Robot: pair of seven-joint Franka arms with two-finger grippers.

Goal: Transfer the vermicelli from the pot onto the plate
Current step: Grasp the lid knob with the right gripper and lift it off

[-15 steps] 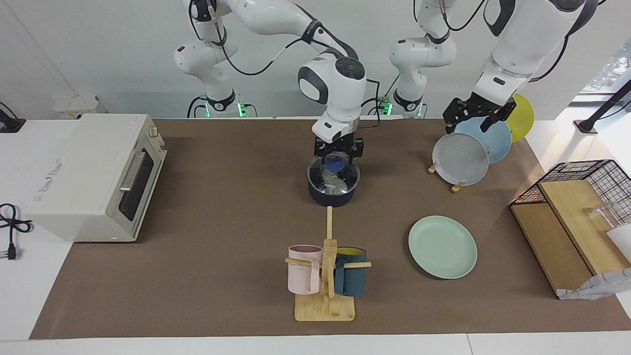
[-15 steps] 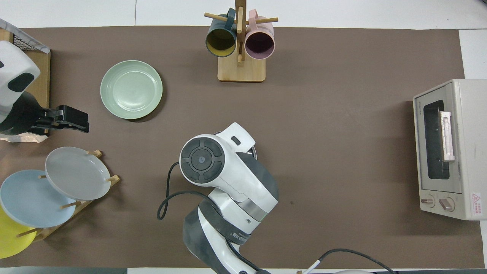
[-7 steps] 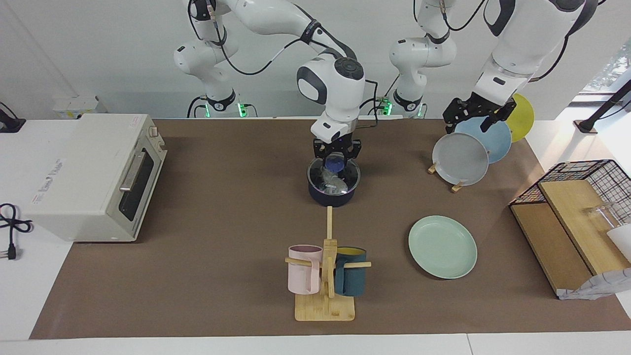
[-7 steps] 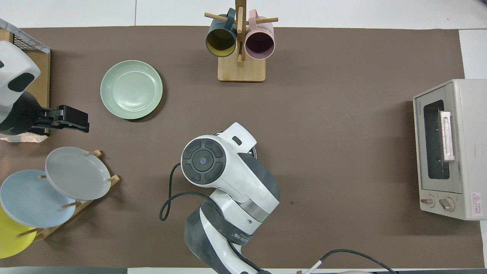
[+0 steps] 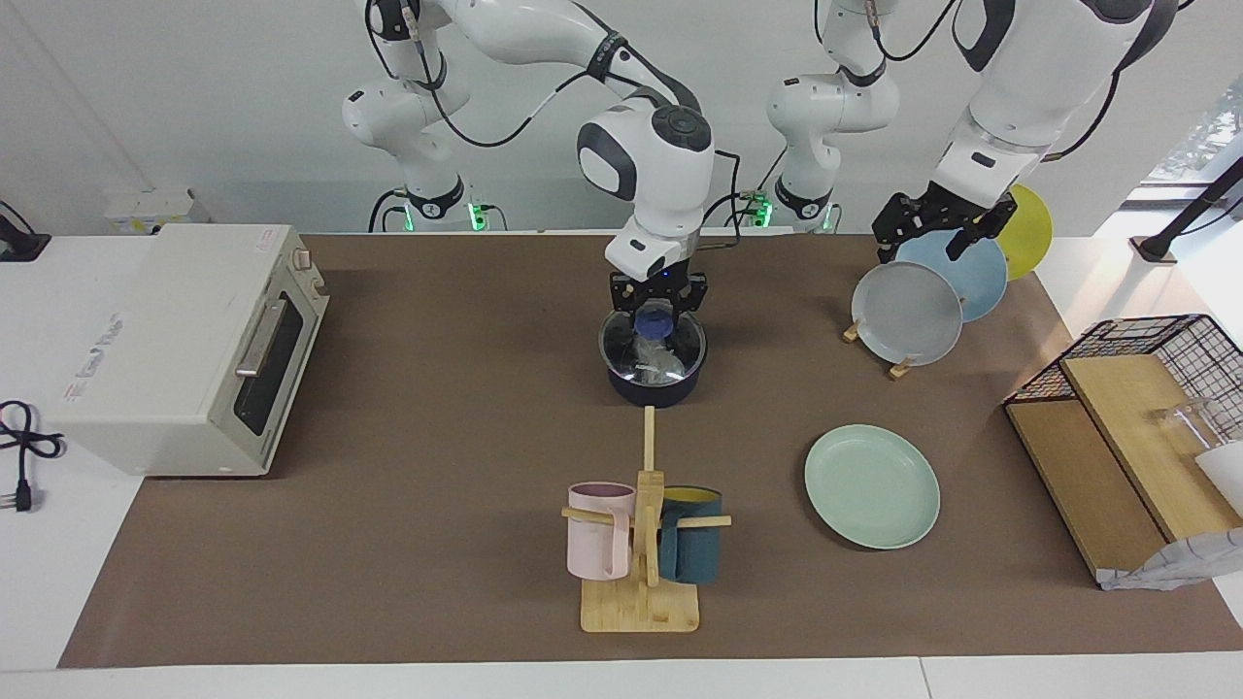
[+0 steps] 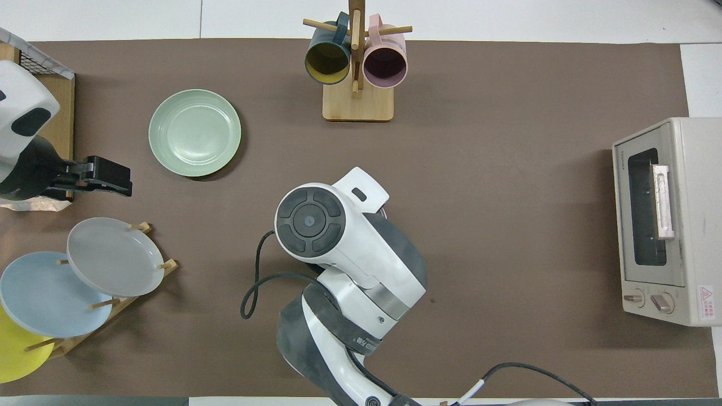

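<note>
**A:** So where are we with the noodles? From the facing view our right gripper [image 5: 656,309] is clamped on the blue knob of a glass lid [image 5: 653,351], and compared with a second ago the whole wrist has come up a bit and the lid with it. It now sits tilted, just above the rim of the pot [image 5: 653,386] instead of flat on it.

**B:** Yeah, we read it the same. Jaws clenched on the knob, lid coming off. The vermicelli [image 5: 656,363] is inside the pot, showing as a pale clump through the glass. Nothing has left the pot yet.

**A:** The overhead view is useless here, the right arm covers the pot completely. The plate [image 5: 872,485] lies bare, toward the left arm's end of the surface and farther from us than the pot.

**B:** And the left gripper [image 5: 937,229]? We see it waiting up over the plate rack [image 5: 903,364], no change there. Its jaws stand open.

**A:** So our guess: this is only the uncovering step. The lid needs somewhere to go before we can reach in.

**B:** Agreed. One worry is the mug rack [image 5: 641,602] sitting between pot and table edge.
</note>
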